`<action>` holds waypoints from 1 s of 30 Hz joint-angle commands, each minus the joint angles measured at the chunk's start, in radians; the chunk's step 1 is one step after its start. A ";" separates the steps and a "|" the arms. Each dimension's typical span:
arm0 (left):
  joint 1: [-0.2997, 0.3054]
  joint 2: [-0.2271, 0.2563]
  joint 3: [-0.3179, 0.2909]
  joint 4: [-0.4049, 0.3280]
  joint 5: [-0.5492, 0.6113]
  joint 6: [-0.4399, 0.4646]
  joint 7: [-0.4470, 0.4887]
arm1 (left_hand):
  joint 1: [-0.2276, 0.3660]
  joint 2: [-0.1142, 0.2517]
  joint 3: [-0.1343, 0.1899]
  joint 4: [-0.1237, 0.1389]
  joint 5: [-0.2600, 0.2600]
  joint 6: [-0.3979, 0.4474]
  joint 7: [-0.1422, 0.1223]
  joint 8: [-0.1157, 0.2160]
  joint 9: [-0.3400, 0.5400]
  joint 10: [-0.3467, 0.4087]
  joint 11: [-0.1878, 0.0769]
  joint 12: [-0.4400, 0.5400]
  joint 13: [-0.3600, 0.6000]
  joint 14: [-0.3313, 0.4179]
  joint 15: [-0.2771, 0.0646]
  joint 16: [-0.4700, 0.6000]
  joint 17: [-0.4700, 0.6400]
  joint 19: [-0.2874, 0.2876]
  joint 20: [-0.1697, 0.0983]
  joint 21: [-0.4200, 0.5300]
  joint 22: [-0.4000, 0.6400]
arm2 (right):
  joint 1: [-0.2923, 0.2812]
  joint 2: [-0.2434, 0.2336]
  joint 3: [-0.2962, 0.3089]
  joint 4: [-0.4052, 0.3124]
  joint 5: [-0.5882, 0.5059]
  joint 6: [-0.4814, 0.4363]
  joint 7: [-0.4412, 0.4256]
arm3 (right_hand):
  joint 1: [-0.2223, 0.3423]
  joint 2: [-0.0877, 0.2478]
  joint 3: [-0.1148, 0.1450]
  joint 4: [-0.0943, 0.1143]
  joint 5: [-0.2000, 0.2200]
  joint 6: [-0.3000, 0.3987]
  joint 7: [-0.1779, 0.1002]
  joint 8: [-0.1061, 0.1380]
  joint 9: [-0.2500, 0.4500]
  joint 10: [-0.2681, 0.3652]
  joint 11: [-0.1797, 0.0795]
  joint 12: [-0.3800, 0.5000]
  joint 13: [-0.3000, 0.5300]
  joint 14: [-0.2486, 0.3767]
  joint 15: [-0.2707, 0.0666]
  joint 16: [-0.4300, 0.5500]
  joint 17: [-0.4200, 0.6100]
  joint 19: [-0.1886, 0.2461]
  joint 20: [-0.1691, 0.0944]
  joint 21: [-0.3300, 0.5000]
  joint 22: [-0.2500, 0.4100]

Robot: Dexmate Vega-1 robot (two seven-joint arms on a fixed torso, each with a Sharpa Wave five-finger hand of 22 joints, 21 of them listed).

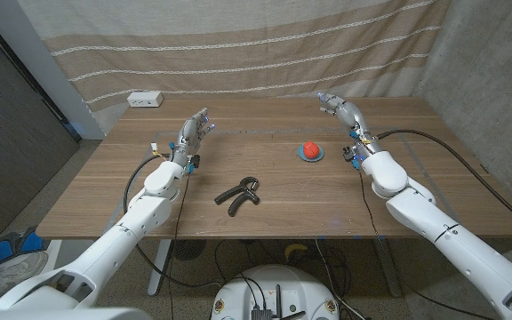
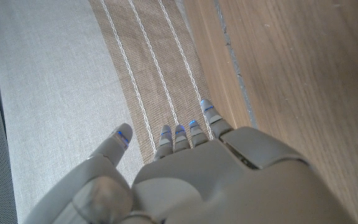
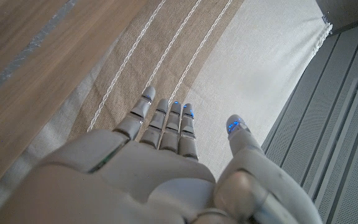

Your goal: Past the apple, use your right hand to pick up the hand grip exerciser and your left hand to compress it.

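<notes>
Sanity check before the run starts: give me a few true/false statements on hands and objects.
1. The right hand holds the hand grip exerciser. False: it lies on the table, untouched.
2. The apple sits on a blue dish. True.
3. The left hand is open, holding nothing. True.
4. The exerciser lies against the apple. False: bare wood separates them.
5. A white box sits at the table's far edge. True.

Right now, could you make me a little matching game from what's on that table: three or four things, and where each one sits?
Things:
1. hand grip exerciser
2. apple
3. white box
4. right hand

Places:
A. far left corner of the table
B. on a blue dish
C. near the front edge, middle
D. open, far right side

Pairs: 1-C, 2-B, 3-A, 4-D
</notes>
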 commanded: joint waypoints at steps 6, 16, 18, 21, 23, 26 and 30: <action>0.005 0.001 -0.006 0.004 -0.005 -0.017 -0.011 | -0.005 0.029 0.004 -0.004 0.006 0.012 -0.001 0.004 0.002 0.010 0.004 0.003 0.003 0.005 -0.001 0.003 0.002 0.006 0.007 0.006 0.005 | -0.006 -0.023 -0.031 -0.074 -0.106 -0.039 -0.005 | 0.033 -0.005 0.004 -0.011 0.013 0.015 -0.012 0.002 0.005 0.021 -0.009 0.006 0.005 0.018 -0.019 0.013 0.006 0.012 -0.013 -0.002 0.002; 0.011 0.006 -0.010 -0.001 -0.006 -0.022 -0.012 | -0.007 0.029 0.004 -0.005 0.006 0.015 -0.001 0.004 0.002 0.011 0.000 0.002 0.003 0.005 0.000 0.002 0.002 0.007 0.007 0.005 0.006 | 0.005 -0.033 -0.059 -0.105 -0.170 -0.056 0.010 | 0.051 -0.009 0.006 -0.015 0.017 0.029 -0.020 0.004 0.005 0.032 -0.015 0.008 0.008 0.027 -0.027 0.017 0.008 0.019 -0.017 -0.001 0.003; 0.012 0.008 -0.009 0.000 -0.003 -0.025 -0.014 | -0.007 0.029 0.004 -0.005 0.006 0.015 -0.001 0.004 0.002 0.011 0.000 0.002 0.003 0.006 -0.001 0.002 0.002 0.008 0.008 0.005 0.006 | 0.009 -0.036 -0.065 -0.108 -0.176 -0.061 0.020 | 0.053 -0.010 0.007 -0.015 0.017 0.032 -0.020 0.005 0.005 0.033 -0.017 0.009 0.008 0.027 -0.028 0.017 0.008 0.021 -0.020 0.000 0.003; 0.016 0.008 -0.012 -0.005 -0.006 -0.023 -0.011 | -0.008 0.030 0.004 -0.006 0.006 0.016 -0.001 0.004 0.002 0.011 0.001 0.002 0.003 0.006 -0.002 0.002 0.002 0.008 0.008 0.005 0.006 | 0.014 -0.042 -0.074 -0.121 -0.197 -0.078 0.029 | 0.058 -0.011 0.007 -0.015 0.018 0.037 -0.022 0.006 0.005 0.037 -0.019 0.010 0.009 0.029 -0.031 0.019 0.009 0.023 -0.021 0.000 0.003; 0.019 0.008 -0.013 -0.009 -0.008 -0.022 -0.008 | -0.008 0.030 0.005 -0.006 0.006 0.016 -0.001 0.004 0.002 0.012 0.001 0.002 0.003 0.006 -0.002 0.002 0.002 0.008 0.008 0.005 0.006 | 0.015 -0.044 -0.079 -0.129 -0.210 -0.087 0.030 | 0.061 -0.012 0.007 -0.016 0.019 0.041 -0.023 0.007 0.005 0.040 -0.022 0.011 0.009 0.030 -0.032 0.019 0.009 0.023 -0.021 0.000 0.003; 0.021 0.010 -0.013 -0.008 -0.005 -0.028 -0.011 | -0.009 0.030 0.005 -0.006 0.006 0.017 -0.001 0.004 0.002 0.011 0.001 0.002 0.003 0.006 -0.001 0.002 0.002 0.009 0.008 0.005 0.006 | 0.020 -0.047 -0.086 -0.135 -0.220 -0.091 0.040 | 0.066 -0.013 0.007 -0.016 0.020 0.049 -0.025 0.009 0.006 0.042 -0.022 0.011 0.010 0.031 -0.035 0.020 0.010 0.025 -0.022 0.000 0.004; 0.024 0.010 -0.015 -0.012 -0.008 -0.028 -0.009 | -0.009 0.030 0.005 -0.007 0.007 0.017 -0.001 0.004 0.002 0.011 0.001 0.001 0.003 0.007 -0.002 0.002 0.002 0.009 0.009 0.004 0.006 | 0.026 -0.049 -0.097 -0.141 -0.228 -0.095 0.054 | 0.071 -0.014 0.007 -0.016 0.021 0.053 -0.026 0.009 0.006 0.045 -0.026 0.011 0.011 0.032 -0.040 0.021 0.011 0.026 -0.023 0.000 0.004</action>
